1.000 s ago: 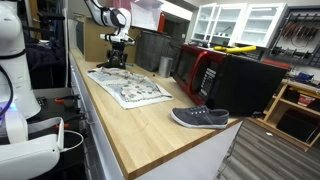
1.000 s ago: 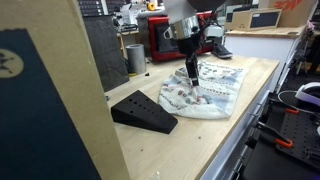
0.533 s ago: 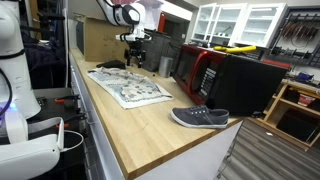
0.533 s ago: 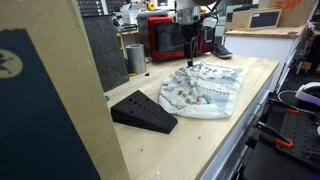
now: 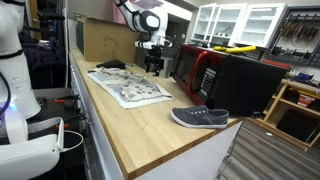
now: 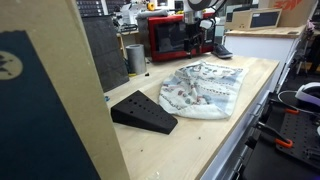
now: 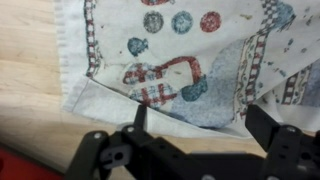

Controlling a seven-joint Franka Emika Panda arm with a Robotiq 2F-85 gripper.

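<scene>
A black wedge (image 6: 143, 110) lies nearest on the bench (image 6: 190, 140), just beside the cloth (image 6: 205, 88). The cloth is a pale towel printed with checks and round patches. It lies rumpled on the wood and nothing rests on it.

Your end effector (image 6: 195, 45) hangs over the cloth's far edge, raised clear of the fabric. Its fingers are spread wide with nothing between them. In the wrist view the fingers (image 7: 140, 118) frame a folded hem of the cloth, and bare bench shows beside that hem.

Behind the cloth stands a metal cup (image 6: 135, 57), off toward the wedge's side. A red microwave (image 6: 168, 38) stands beyond the cloth's far edge, past your end effector. In an exterior view a grey shoe (image 5: 200, 118) lies on the bench close to the cloth, in front of the microwave.
</scene>
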